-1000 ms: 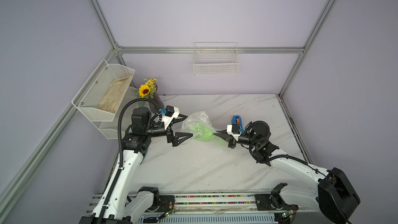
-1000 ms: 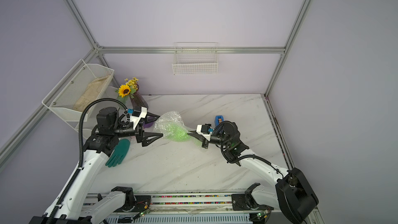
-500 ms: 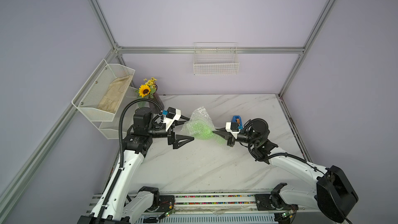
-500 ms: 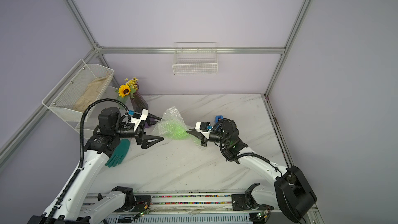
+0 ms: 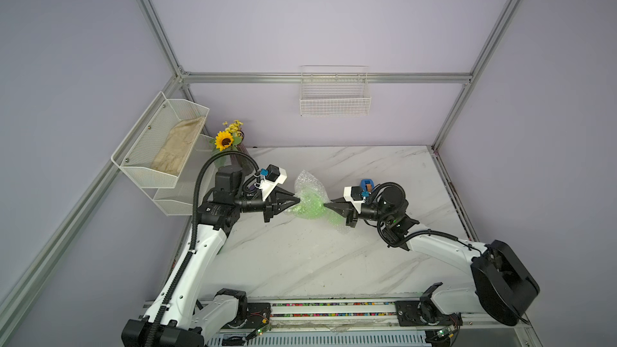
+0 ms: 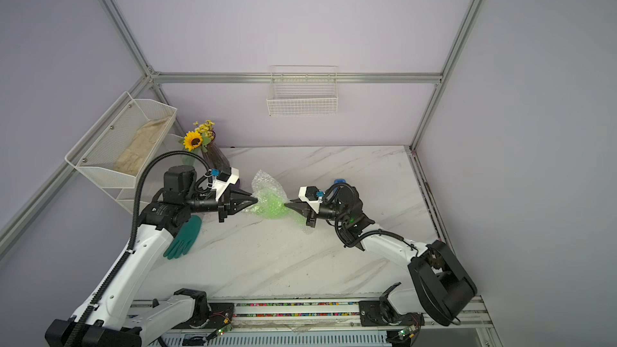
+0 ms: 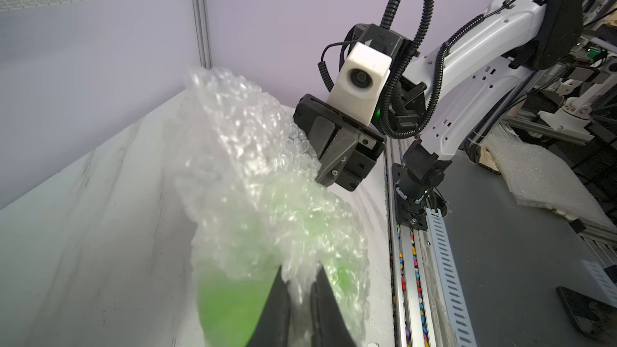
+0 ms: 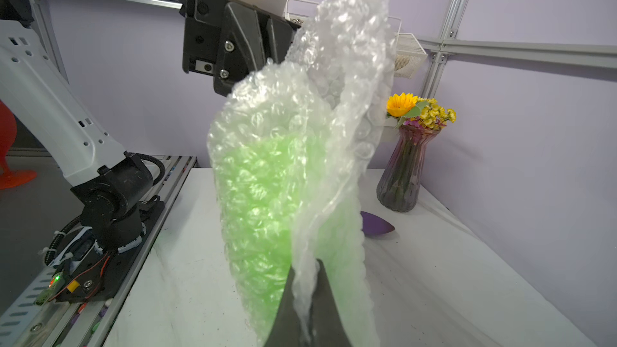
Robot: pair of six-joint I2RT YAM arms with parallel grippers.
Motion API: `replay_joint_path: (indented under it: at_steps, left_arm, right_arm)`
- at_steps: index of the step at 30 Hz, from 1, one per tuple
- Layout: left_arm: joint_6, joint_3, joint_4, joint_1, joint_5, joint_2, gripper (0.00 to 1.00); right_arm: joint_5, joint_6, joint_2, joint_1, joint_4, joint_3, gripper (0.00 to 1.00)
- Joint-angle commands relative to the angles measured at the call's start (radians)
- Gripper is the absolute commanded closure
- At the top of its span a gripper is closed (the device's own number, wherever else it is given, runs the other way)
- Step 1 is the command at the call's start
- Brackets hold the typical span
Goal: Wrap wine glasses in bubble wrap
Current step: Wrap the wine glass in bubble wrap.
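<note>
The white marbled table (image 5: 300, 262) is lying below the hands. A white mesh rack (image 5: 160, 148) is hanging on the wall past the table's left edge, and a wire basket (image 5: 335, 95) is hanging on the wall beyond its far edge.

The bubble wrap (image 5: 307, 183) is bunching up near the middle of the table, a little toward the far left corner. One flap is sticking upward and another corner is trailing toward the near right. Inside it the goblet (image 5: 309, 206) is showing through as a bright green glow, covered on every side the views give. It is hanging clear of the table.

The left hand (image 5: 298, 200) is reaching in from the left-edge side and the right hand (image 5: 326, 204) from the right-edge side. In the wrist views the left fingers (image 7: 270, 315) and the right fingers (image 8: 329, 305) are pinching gathered folds of the sheet, so both hands are gripping the bubble wrap on opposite sides of the goblet.

A teal glove (image 6: 183, 238) is lying near the left edge, partly under the left arm (image 6: 133, 262). A purple vase (image 8: 405, 168) holding a sunflower (image 5: 224, 140) is standing at the far left corner, and a small purple piece (image 8: 377, 223) is lying just beside it
</note>
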Motion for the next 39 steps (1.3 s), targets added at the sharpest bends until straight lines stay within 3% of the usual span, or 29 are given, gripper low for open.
replay_joint_path:
  at_steps: [1,9,14,17,21,24,29,36,39]
  left_arm:
    - [0.034,0.111,-0.116,-0.049,-0.067,0.034,1.0]
    - [0.141,0.159,-0.329,-0.168,-0.32,0.184,1.0]
    - [0.143,0.177,-0.376,-0.22,-0.377,0.277,1.0]
    - [0.152,0.212,-0.419,-0.263,-0.417,0.345,1.0]
    - [0.174,0.278,-0.488,-0.297,-0.412,0.439,1.0]
    - [0.174,0.334,-0.545,-0.309,-0.425,0.485,1.0]
    - [0.168,0.398,-0.612,-0.377,-0.482,0.543,1.0]
    - [0.117,0.371,-0.638,-0.427,-0.639,0.595,1.0]
    - [0.094,0.354,-0.638,-0.427,-0.711,0.606,1.0]
  right_arm:
    - [0.038,0.079,0.089,0.064,0.15,0.016,1.0]
    - [0.085,0.105,0.241,0.074,0.316,-0.069,1.0]
    - [0.124,0.074,0.312,0.077,0.365,-0.125,1.0]
    - [0.151,0.082,0.353,0.079,0.479,-0.181,0.87]
    - [0.171,0.084,0.387,0.081,0.539,-0.222,0.82]
    - [0.171,0.099,0.396,0.082,0.578,-0.249,0.6]
    - [0.202,0.076,0.387,0.087,0.565,-0.271,0.53]
    - [0.25,0.064,0.338,0.087,0.529,-0.309,0.51]
    - [0.252,0.062,0.335,0.087,0.509,-0.303,0.6]
